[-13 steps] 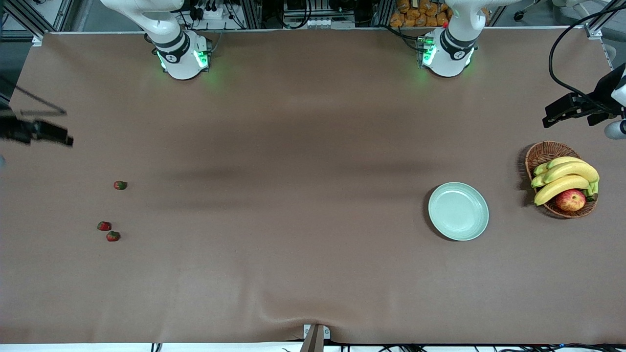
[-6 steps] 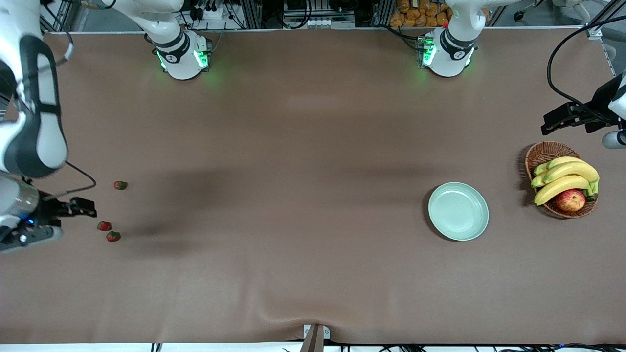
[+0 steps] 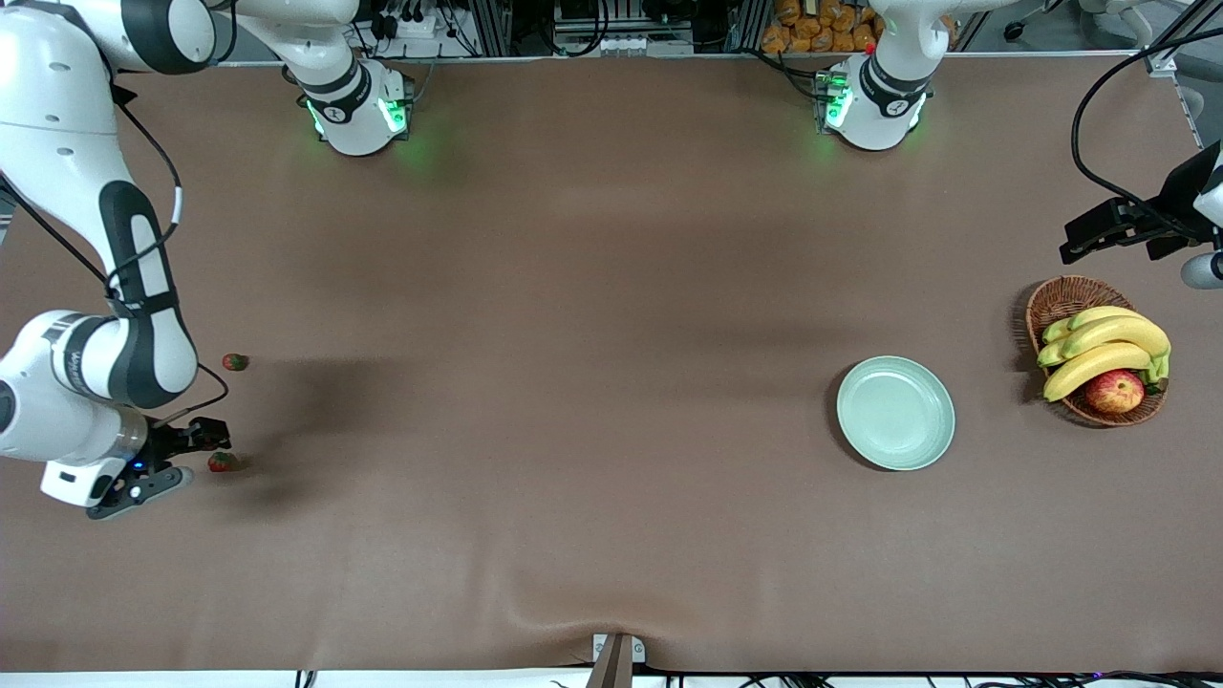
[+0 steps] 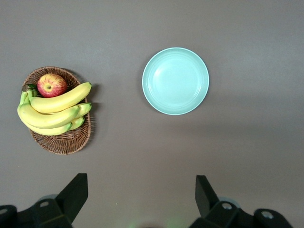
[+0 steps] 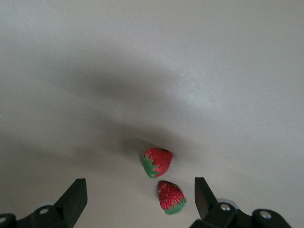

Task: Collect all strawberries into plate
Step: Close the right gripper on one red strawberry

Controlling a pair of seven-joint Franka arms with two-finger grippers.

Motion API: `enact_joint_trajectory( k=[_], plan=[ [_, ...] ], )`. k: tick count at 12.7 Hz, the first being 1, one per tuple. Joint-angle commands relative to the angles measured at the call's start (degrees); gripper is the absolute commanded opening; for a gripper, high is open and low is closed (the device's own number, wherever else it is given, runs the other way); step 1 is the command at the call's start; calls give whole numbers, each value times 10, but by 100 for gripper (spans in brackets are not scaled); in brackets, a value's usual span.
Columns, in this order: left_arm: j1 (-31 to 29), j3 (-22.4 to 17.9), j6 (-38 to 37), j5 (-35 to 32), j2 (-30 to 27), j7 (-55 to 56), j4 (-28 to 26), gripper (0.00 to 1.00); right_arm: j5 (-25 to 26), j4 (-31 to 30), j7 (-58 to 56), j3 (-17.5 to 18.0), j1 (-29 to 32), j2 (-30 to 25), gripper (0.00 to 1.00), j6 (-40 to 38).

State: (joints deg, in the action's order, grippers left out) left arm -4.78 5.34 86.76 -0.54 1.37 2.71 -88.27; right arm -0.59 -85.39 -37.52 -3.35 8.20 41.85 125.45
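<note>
Black fingers [image 5: 76,194] of the right gripper [image 5: 140,199] stand spread wide with nothing between them, and the gripper hangs low over the pair of strawberries at the right arm's end of the table. In the right wrist view both berries of the pair lie just ahead of the open fingers: one strawberry [image 5: 158,162] and a second strawberry [image 5: 170,197] just beside it, not touching the fingers. In the front view the right gripper [image 3: 182,449] hides one of the pair; the other strawberry shows at its tip [image 3: 222,462]. A third strawberry [image 3: 234,362] lies apart from them, farther from the front camera, beside the arm's white forearm.

The pale green plate [image 3: 895,413] sits well apart toward the left arm's end, bare inside, with open brown table [image 3: 573,382] between it and the berries. Beside it, still closer to that end, a wicker basket [image 3: 1062,298] holds a bunch of bananas [image 3: 1104,349] and an apple [image 3: 1114,391].

The left gripper [image 3: 1113,225] waits high above the table near the basket, its fingers [image 4: 76,192] wide apart and empty; its wrist view looks down on plate [image 4: 175,80] and basket [image 4: 61,140].
</note>
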Motion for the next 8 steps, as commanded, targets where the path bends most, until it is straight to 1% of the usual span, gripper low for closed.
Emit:
enact_joint_trajectory(
  k=[1,2,3,8],
  plan=[
    [-3,1,3,8,-4,-1,4,100,5,9,-13,8,5,22,100,25],
    [-2,1,3,8,-4,0,4,100,5,9,-18,8,4,30,100,45],
    [-2,1,3,8,-4,0,4,100,5,8,-25,8,6,32,100,50],
    [-2,4,3,8,-7,0,5,100,7,10,-25,7,1,54,100,51]
  ],
)
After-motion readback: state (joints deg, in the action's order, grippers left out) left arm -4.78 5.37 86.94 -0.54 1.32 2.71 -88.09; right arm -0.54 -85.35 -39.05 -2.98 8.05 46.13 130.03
